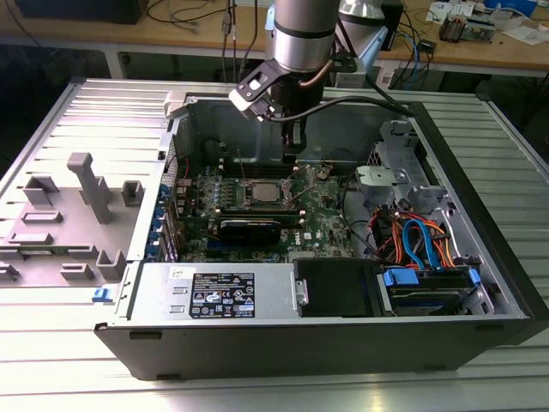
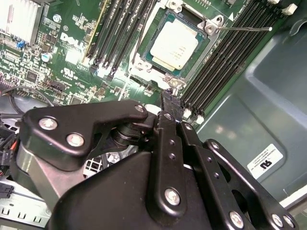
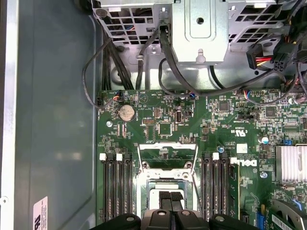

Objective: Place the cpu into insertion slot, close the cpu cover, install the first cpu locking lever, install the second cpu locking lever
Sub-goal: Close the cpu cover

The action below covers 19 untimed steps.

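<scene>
The cpu (image 2: 176, 42) lies with its silver-grey top up in the insertion slot (image 2: 144, 48) on the green board. It shows in the exterior view as the cpu (image 1: 262, 192) mid-board. The cpu cover (image 2: 206, 45) stands open as a metal frame beside the chip. A thin metal locking lever (image 2: 244, 28) sticks out from one socket corner over the memory slots. My gripper (image 2: 167, 98) hangs just above the socket's edge with its black fingers pressed together and nothing between them. In the first wrist view the gripper (image 3: 171, 197) covers part of the socket frame (image 3: 144, 177). From outside, the gripper (image 1: 292, 154) points down behind the socket.
The open computer case (image 1: 480, 215) walls in the board. Black memory slots (image 2: 225, 62) flank the socket on both sides. A drive cage (image 3: 199, 28) and loose cables (image 3: 120, 62) sit beyond the board. Coloured cables (image 1: 420, 240) and a power supply (image 1: 214, 292) fill the near side.
</scene>
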Motion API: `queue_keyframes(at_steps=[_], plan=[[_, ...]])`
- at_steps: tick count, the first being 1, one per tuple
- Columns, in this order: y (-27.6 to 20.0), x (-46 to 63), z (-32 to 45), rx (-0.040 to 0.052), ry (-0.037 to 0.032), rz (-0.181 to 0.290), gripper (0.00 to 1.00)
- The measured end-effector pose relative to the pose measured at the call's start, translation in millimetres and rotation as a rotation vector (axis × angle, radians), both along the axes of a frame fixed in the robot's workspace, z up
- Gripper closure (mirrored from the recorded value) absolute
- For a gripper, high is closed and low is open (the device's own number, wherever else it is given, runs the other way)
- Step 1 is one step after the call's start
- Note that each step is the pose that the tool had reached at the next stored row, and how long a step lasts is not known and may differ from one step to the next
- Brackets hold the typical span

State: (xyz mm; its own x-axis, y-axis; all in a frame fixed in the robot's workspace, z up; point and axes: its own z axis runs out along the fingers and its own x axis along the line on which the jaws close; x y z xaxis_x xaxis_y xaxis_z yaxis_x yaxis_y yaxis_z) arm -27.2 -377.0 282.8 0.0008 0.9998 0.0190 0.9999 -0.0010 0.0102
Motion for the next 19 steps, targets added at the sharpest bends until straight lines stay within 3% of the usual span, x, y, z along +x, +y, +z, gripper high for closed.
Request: queue_keyframes(at_steps=[7, 10, 19], plan=[[0.0, 6.9, -0.3, -0.0006, 0.0000, 0.000, 0.89], [0.0, 19.3, -0.9, -0.0016, 0.0000, 0.000, 0.89], [0.0, 30.7, -2.2, -0.0028, -0.0001, 0.000, 0.89]])
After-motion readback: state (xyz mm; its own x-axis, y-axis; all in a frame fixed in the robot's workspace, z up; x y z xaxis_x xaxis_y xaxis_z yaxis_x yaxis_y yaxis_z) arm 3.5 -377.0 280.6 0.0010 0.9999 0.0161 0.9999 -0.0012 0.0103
